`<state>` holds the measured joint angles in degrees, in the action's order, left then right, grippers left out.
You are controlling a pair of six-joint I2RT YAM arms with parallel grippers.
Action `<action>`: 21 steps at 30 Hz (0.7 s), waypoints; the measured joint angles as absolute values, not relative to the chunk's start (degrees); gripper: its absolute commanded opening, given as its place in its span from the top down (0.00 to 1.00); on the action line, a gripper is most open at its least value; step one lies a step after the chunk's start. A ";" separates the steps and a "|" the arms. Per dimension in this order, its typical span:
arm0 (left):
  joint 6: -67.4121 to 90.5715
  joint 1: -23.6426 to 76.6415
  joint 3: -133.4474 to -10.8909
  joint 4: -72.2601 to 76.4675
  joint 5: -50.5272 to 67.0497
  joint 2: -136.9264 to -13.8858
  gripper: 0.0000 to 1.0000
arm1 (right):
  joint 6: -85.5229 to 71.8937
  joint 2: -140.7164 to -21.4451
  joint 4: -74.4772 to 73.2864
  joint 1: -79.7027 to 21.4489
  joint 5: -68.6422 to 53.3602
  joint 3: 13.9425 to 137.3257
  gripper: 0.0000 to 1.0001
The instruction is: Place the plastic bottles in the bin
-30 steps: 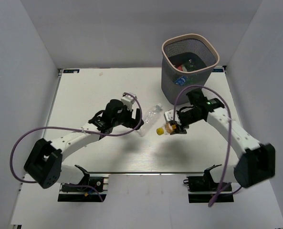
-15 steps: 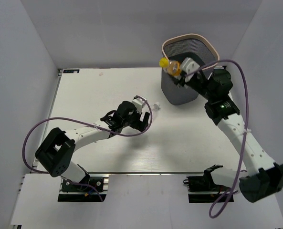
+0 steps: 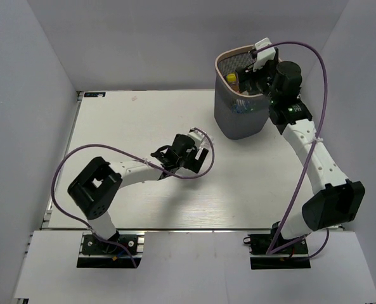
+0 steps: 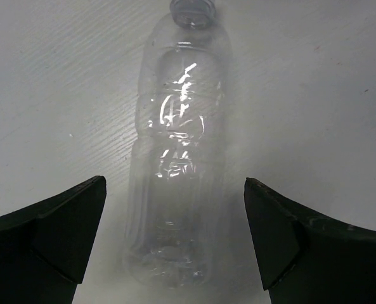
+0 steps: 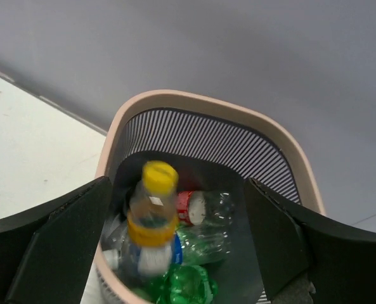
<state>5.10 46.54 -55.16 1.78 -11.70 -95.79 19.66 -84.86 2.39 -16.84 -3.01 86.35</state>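
A clear plastic bottle (image 4: 178, 145) lies on the white table, cap pointing away. My left gripper (image 4: 175, 244) is open and straddles its base without touching it; in the top view that gripper (image 3: 197, 150) covers the bottle. My right gripper (image 5: 175, 237) is open above the bin (image 5: 175, 101). A yellow-capped, yellow-labelled bottle (image 5: 151, 212) is blurred between its fingers, loose and dropping in. Inside lie a red-labelled bottle (image 5: 207, 208) and green bottles (image 5: 197, 285). From above, the right gripper (image 3: 246, 75) hangs over the bin (image 3: 238, 123), with the yellow bottle (image 3: 231, 79) at its rim.
The bin stands at the table's far right, close to the back wall (image 3: 175, 38). Side walls enclose the table (image 3: 124, 120). Purple cables loop off both arms.
The right arm swung up from the table to above the bin, opened and let go of the yellow-capped bottle. The left gripper moved right and now straddles the clear bottle.
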 measured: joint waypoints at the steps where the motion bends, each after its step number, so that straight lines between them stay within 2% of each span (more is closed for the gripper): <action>1: 4.91 46.70 -55.68 1.72 -12.03 -96.90 0.01 | 18.46 -84.49 1.61 -16.60 -3.79 86.28 0.10; 5: 4.40 47.62 -58.63 0.95 -13.65 -101.51 0.06 | 16.01 -79.96 0.58 -15.46 -7.14 82.78 0.10; 6: 4.27 47.83 -59.64 0.67 -14.04 -102.83 0.15 | 15.51 -78.54 0.21 -15.31 -7.86 81.62 0.10; 8: 4.08 48.34 -61.78 -0.23 -14.79 -105.27 0.25 | 14.70 -75.68 -0.03 -14.92 -9.26 79.07 0.10; 9: 3.92 48.58 -62.50 -0.58 -15.00 -106.13 0.39 | 14.28 -74.24 -0.12 -14.70 -9.69 77.69 0.10; 11: 3.88 49.15 -63.55 -1.10 -15.99 -106.74 0.54 | 13.67 -71.77 -0.23 -14.28 -10.74 75.13 0.10; 12: 3.73 49.32 -63.86 -1.34 -16.23 -106.74 0.67 | 13.47 -70.76 -0.23 -14.13 -11.18 74.00 0.10; 14: 3.64 49.52 -64.01 -1.54 -16.75 -106.74 0.83 | 12.84 -68.77 -0.40 -13.54 -12.67 71.42 0.32; 15: 3.46 49.63 -64.01 -1.83 -17.06 -106.63 0.94 | 12.19 -67.85 -0.47 -13.23 -13.63 70.19 0.45; 16: 3.31 49.65 -64.10 -2.35 -17.08 -106.43 0.97 | 11.97 -67.11 -0.51 -12.91 -14.63 69.17 0.77; 17: 3.57 49.69 -64.23 -3.27 -17.17 -106.15 1.00 | 11.35 -66.32 -0.49 -12.60 -15.99 68.05 0.93; 18: 3.90 49.69 -64.31 -4.36 -17.30 -105.86 1.00 | 10.15 -65.21 -0.36 -12.10 -17.78 66.54 1.00; 21: 4.49 49.69 -64.58 -7.40 -17.37 -101.03 1.00 | 8.58 -61.84 -1.34 -10.96 -23.75 62.74 1.00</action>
